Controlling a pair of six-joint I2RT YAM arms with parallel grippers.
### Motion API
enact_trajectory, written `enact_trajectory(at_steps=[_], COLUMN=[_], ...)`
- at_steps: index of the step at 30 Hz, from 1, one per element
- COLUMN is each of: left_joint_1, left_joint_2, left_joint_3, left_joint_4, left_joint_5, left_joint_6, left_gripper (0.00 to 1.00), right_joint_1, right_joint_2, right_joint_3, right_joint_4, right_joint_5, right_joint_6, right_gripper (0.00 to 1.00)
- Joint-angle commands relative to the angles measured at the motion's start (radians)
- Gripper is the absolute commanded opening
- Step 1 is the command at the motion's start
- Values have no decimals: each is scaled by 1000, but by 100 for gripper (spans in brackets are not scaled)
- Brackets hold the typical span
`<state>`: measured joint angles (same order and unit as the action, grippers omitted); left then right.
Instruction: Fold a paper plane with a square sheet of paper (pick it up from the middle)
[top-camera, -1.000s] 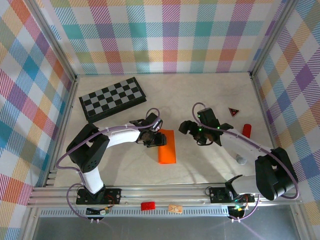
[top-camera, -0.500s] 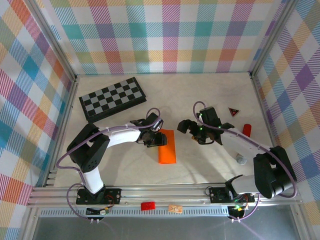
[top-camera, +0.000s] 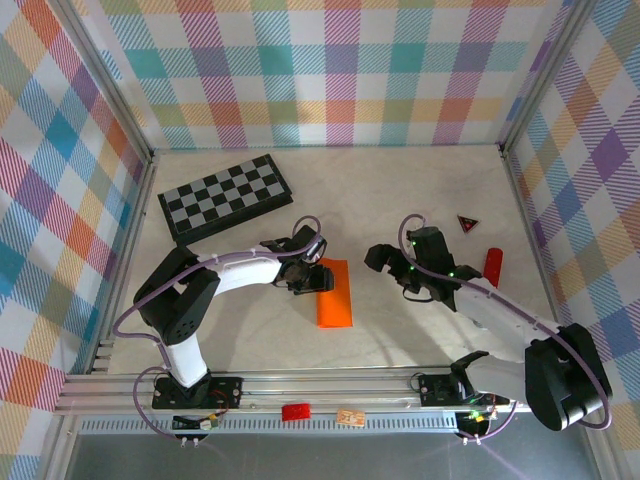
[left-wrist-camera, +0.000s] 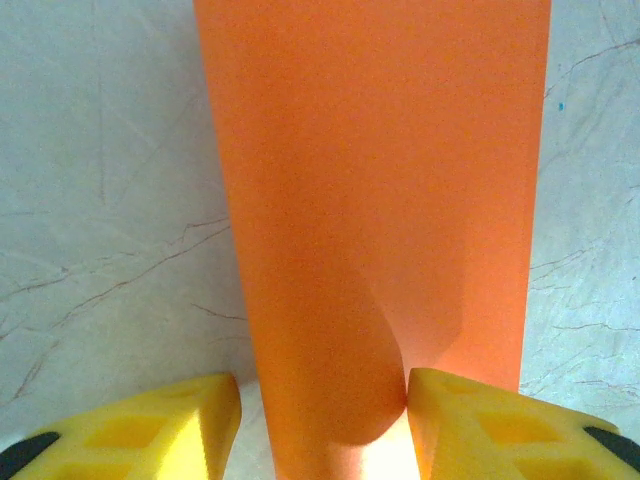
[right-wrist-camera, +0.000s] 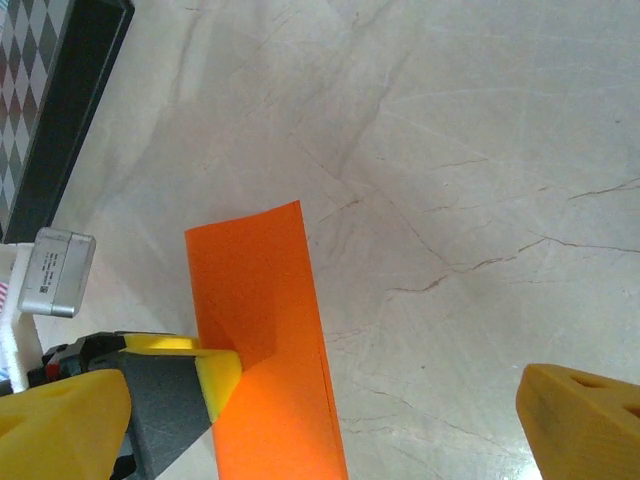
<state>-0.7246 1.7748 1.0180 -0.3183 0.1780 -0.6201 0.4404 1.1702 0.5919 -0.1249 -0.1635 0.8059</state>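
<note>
the left claw (left-wrist-camera: 325, 400) is half apart. the orange square sheet of paper (left-wrist-camera: 370, 180), folded narrow, lies on the tabletop (left-wrist-camera: 110, 200) between its pads and stretches ahead of it — one pad touches a curled-up flap. the right claw (top-camera: 392, 272) hangs wide apart, just beside the sheet.

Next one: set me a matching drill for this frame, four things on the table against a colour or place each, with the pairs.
Things:
1 paper
2 checkerboard
3 triangle
4 cylinder

Descriptions:
A black and grey, far left
B red, nearest the right wall
C orange, mid-table
D dark red, just beyond the cylinder

Pairs: 1-C, 2-A, 3-D, 4-B
</note>
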Motion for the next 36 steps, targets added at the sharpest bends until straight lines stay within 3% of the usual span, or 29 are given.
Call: enact_trajectory(at_steps=[1,8,36], left_joint_1=[-1,-1,-4], left_joint_2=[50,52,89], left_joint_3=[-19,-20,-12], left_joint_4=[-51,-54,-90], left_joint_5=[-57,-59,-105], left_joint_6=[3,7,26], left_gripper=[51,51,54], right_joint_1=[-16,-17,-17], right_joint_2=[32,119,121], right_joint_3=[37,51,15], right_joint_4=[-18,33,66], right_joint_5=[-89,-227,-268], right_joint_6=[-60,-75,-39], right_gripper=[99,97,95])
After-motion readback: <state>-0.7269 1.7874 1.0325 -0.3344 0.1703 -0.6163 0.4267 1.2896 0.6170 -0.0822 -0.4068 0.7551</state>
